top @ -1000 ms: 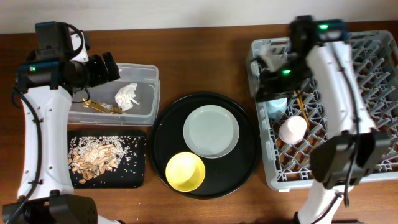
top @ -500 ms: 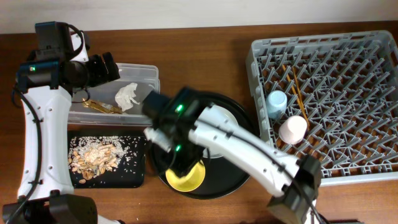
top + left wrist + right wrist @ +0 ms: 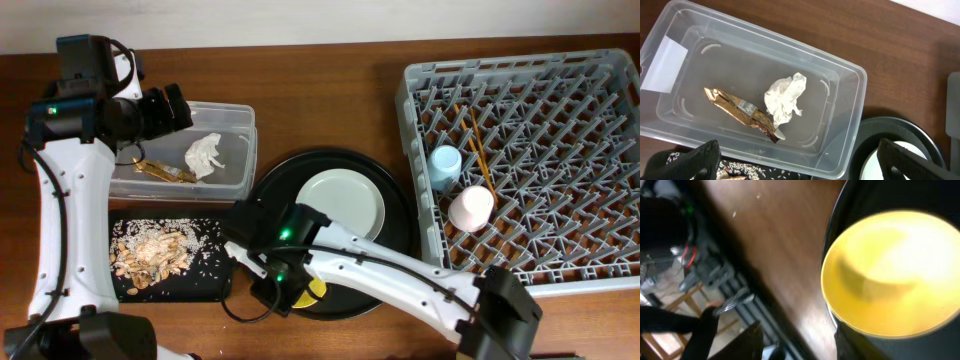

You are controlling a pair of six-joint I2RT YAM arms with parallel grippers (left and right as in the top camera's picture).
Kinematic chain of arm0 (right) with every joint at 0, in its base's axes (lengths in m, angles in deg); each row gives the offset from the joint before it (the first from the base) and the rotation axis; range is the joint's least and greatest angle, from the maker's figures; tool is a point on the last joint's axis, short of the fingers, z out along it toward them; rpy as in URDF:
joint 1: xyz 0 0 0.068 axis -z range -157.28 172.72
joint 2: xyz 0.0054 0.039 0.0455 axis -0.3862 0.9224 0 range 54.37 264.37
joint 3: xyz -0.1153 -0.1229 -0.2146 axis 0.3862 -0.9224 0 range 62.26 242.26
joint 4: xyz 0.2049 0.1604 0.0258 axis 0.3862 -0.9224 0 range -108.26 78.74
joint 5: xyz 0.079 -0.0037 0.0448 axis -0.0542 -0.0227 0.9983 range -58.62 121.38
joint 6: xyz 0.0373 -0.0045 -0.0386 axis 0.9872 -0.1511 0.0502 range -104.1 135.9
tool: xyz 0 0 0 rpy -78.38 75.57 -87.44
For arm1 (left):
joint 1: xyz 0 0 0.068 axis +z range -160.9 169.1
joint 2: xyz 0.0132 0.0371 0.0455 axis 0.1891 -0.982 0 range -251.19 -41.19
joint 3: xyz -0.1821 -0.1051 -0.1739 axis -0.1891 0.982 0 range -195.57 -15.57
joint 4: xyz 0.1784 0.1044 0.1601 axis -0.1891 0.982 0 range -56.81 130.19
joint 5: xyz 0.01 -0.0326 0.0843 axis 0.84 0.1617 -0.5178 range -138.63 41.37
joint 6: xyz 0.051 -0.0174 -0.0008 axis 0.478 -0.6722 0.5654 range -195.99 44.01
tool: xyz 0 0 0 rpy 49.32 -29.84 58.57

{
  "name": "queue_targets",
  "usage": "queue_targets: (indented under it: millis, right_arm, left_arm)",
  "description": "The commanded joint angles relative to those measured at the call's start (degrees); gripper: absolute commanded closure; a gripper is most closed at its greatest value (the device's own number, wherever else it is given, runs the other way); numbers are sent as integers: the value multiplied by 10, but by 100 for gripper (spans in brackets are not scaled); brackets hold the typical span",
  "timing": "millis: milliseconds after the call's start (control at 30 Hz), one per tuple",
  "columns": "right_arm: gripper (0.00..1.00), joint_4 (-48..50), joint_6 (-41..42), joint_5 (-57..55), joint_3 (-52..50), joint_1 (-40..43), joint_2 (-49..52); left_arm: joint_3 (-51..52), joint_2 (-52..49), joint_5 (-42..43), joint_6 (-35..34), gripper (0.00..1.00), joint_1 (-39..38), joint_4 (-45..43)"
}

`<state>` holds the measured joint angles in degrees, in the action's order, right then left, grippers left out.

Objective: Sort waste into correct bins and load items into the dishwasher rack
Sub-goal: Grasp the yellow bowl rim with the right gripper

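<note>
My left gripper [image 3: 172,106] hangs open and empty over the clear tub [image 3: 235,118]. In the left wrist view the gripper [image 3: 797,152] shows the tub [image 3: 845,125] holding the white tissue [image 3: 784,97] and the gold-brown wrapper [image 3: 740,107]. Food scraps [image 3: 155,252] lie on the flat black tray [image 3: 222,285]. My right gripper [image 3: 285,288] is low over the yellow bowl [image 3: 317,290], hiding most of it. In the right wrist view the gripper [image 3: 800,337] is open, with the bowl [image 3: 890,275] just ahead of its right finger [image 3: 860,345]. The rack [image 3: 600,130] holds the blue cup [image 3: 445,165], pink cup [image 3: 470,208] and chopsticks [image 3: 476,150].
The large round black tray [image 3: 395,260] holds the pale plate [image 3: 345,205] and the bowl. The flat black tray lies right beside its left rim. In the right wrist view, the table edge and a stand's frame [image 3: 735,300] show at the left.
My right arm has swung from the rack across to the front left of the round tray, down over the yellow bowl. The left arm has not moved.
</note>
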<state>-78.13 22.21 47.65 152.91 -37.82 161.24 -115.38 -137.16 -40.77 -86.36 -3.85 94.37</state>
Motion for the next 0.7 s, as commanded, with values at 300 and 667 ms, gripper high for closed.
queue_targets:
  millis: [300,667]
  right_arm:
    - [35,272,2,-35,-194,14,-6]
    - [58,265,2,-30,-194,13,16]
  left_arm:
    - [0,1,-2,-5,1,2,0]
    - [0,1,-2,-5,1,2,0]
